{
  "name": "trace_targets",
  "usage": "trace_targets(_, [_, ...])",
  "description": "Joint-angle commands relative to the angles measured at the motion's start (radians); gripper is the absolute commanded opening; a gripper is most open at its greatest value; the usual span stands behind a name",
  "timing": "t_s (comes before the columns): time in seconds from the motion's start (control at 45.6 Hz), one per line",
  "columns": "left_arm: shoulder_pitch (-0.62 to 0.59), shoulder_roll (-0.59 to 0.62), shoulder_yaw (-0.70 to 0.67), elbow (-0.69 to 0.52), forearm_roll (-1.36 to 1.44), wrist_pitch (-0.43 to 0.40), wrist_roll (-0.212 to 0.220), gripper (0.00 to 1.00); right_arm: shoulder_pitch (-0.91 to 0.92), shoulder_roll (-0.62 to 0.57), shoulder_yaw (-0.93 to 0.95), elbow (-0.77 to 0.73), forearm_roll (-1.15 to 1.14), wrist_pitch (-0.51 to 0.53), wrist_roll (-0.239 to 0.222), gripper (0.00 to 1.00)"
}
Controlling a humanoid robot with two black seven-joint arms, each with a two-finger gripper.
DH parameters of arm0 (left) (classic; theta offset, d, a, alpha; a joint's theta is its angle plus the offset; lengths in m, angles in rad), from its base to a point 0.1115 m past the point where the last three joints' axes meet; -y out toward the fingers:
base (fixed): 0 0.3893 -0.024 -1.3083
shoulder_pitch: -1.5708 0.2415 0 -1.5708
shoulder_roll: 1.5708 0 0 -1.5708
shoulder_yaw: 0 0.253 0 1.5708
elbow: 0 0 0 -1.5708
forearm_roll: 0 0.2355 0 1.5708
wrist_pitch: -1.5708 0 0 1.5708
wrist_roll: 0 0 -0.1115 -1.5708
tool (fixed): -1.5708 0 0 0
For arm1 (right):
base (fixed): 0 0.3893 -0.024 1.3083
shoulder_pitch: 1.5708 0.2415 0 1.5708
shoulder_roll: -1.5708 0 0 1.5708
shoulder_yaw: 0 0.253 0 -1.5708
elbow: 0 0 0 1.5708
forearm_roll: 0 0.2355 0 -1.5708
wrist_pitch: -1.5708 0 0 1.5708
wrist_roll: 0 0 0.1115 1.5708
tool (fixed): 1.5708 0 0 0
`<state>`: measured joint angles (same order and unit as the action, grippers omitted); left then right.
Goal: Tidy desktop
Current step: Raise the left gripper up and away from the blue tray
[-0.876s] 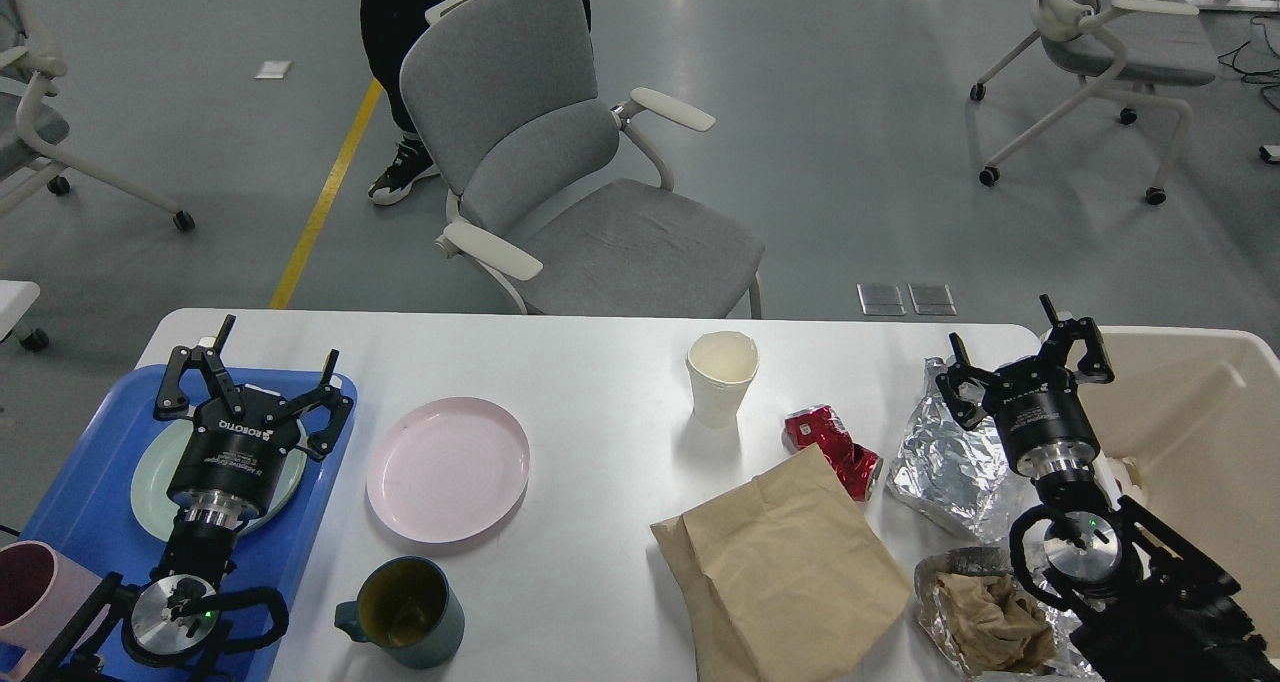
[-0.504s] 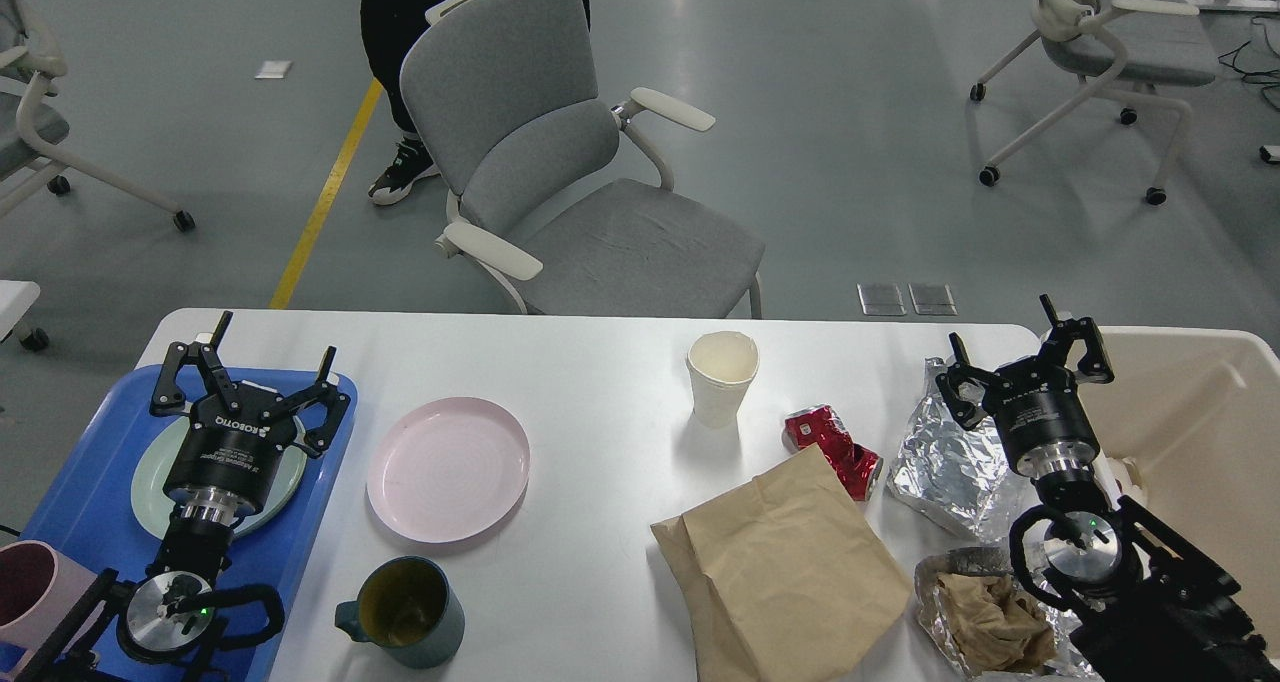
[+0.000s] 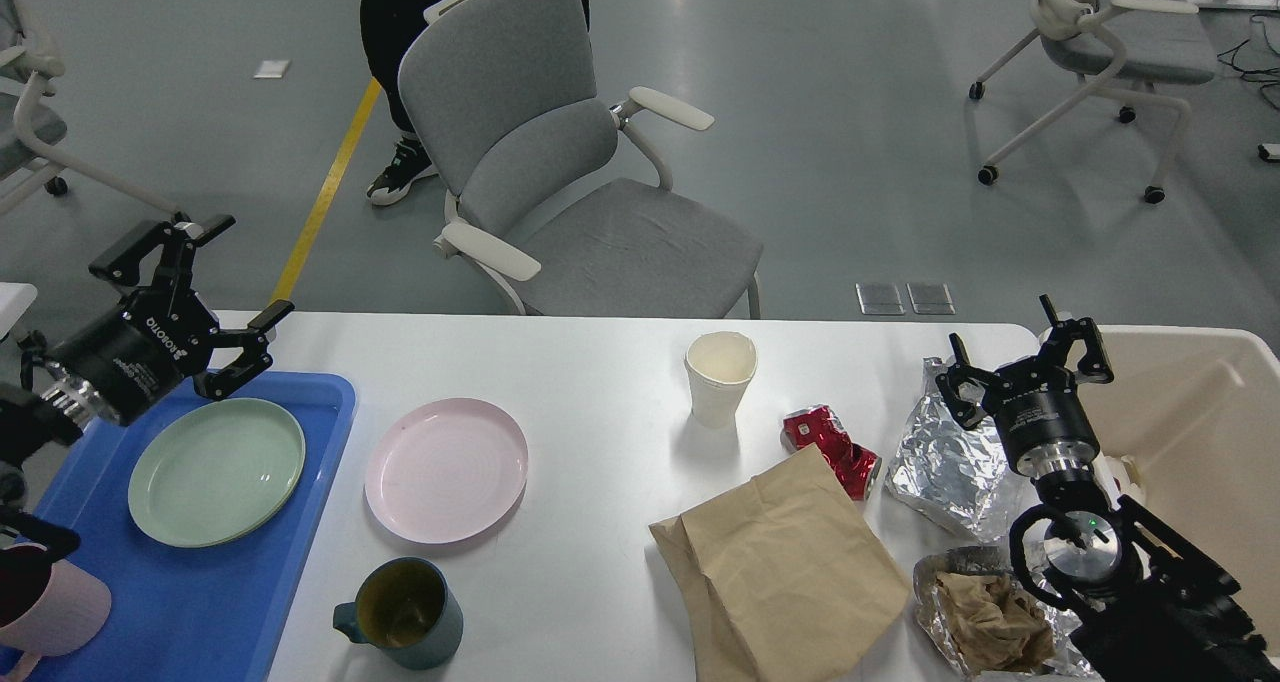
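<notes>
The white desktop (image 3: 600,382) carries a pink plate (image 3: 446,468), a dark teal mug (image 3: 400,612), a white paper cup (image 3: 720,376), a crushed red can (image 3: 832,447), a brown paper bag (image 3: 785,567) and a sheet of foil (image 3: 945,462). A foil wad with brown paper (image 3: 985,610) lies at the front right. My left gripper (image 3: 250,267) is open and empty, raised over the table's far left corner. My right gripper (image 3: 1000,324) is open and empty, above the foil sheet.
A blue tray (image 3: 260,582) on the left holds a green plate (image 3: 216,470) and a pink mug (image 3: 50,602). A beige bin (image 3: 1200,432) stands at the table's right end. A grey chair (image 3: 580,192) and a person's legs are behind the table.
</notes>
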<state>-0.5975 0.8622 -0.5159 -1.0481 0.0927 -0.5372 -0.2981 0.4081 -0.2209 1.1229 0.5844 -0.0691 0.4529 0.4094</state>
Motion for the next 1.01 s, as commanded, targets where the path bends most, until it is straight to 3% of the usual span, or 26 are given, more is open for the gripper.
trace_targets(0.0, [-0.298, 0.058, 0.428, 0.002, 0.001, -0.029, -0.001, 0.99, 0.000, 0.000, 0.000, 0.000, 0.000, 0.001, -0.001, 1.00])
trace_targets(0.175, [-0.818, 0.017, 1.121, 0.005, 0.004, -0.033, -0.003, 0.99, 0.000, 0.000, 0.000, 0.000, 0.000, 0.001, 0.000, 1.00])
trace_targets(0.329, [-1.201, -0.280, 1.687, -0.015, 0.001, -0.035, 0.011, 0.99, 0.000, 0.000, 0.000, 0.000, 0.000, 0.001, -0.001, 1.00])
trace_targets(0.373, [-1.255, -0.354, 1.781, -0.035, -0.005, -0.037, -0.004, 0.99, 0.000, 0.000, 0.000, 0.000, 0.000, 0.001, 0.000, 1.00])
trace_targets(0.526, [-1.351, -0.509, 1.801, -0.105, -0.074, -0.052, 0.004, 0.99, 0.000, 0.000, 0.000, 0.000, 0.000, 0.001, 0.000, 1.00])
trace_targets(0.767, [-1.669, -0.695, 1.916, -0.266, -0.090, -0.276, 0.014, 0.99, 0.000, 0.000, 0.000, 0.000, 0.000, 0.001, 0.000, 1.00])
trace_targets(0.876, [-1.800, -0.781, 1.938, -0.392, -0.108, -0.264, 0.013, 0.99, 0.000, 0.000, 0.000, 0.000, 0.000, 0.001, 0.000, 1.00])
trace_targets(0.986, [-2.007, -0.816, 1.965, -0.562, -0.188, -0.238, 0.014, 0.99, 0.000, 0.000, 0.000, 0.000, 0.000, 0.001, 0.000, 1.00])
